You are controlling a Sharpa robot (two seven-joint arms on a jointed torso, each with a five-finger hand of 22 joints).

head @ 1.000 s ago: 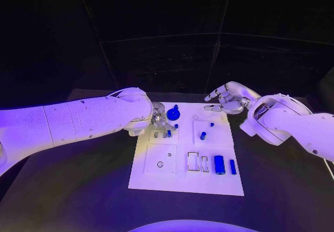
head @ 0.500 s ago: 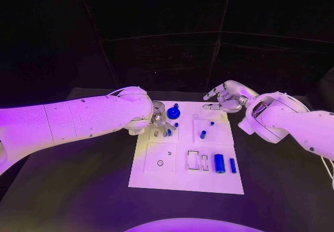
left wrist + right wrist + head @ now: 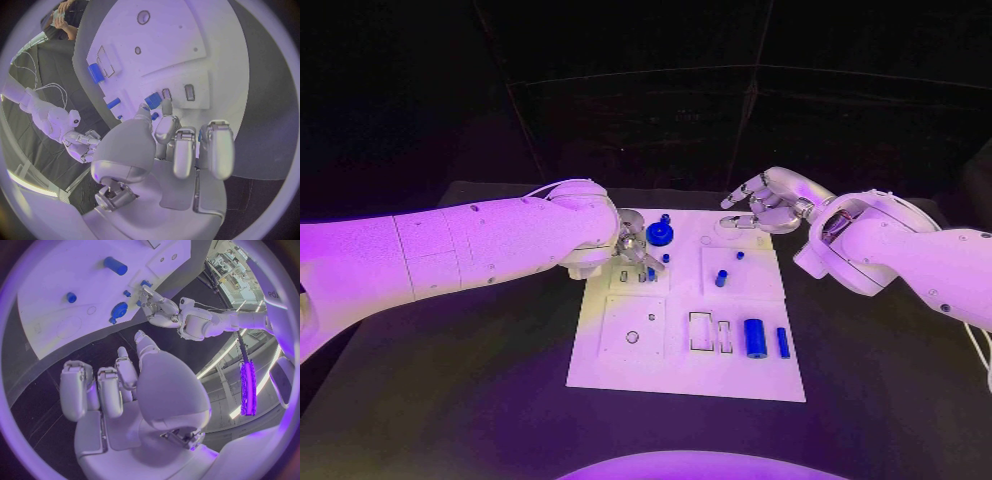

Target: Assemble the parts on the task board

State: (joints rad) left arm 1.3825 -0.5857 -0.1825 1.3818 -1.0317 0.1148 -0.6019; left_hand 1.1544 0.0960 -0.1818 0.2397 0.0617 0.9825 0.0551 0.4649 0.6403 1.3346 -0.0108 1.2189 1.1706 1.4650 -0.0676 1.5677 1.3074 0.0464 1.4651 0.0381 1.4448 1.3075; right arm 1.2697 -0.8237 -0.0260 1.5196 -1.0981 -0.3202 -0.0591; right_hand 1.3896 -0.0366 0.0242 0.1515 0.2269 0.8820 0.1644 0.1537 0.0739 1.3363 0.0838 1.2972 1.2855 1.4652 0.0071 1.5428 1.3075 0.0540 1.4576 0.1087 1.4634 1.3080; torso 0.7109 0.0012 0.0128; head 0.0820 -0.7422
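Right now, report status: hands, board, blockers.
Left hand fingertips at small blue part, grip unclear. Right hand open, hovering off board's far corner. Nothing in the way.

I can't read any text, label, number or brand on anything in my camera feeds here, except a few letters on my own body.

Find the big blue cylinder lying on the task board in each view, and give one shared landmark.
Head view: big blue cylinder, on the near right part of the task board.
Left wrist view, near the board's edge.
Right wrist view.
Shared landmark: the round blue knob part, not visible in the left wrist view.
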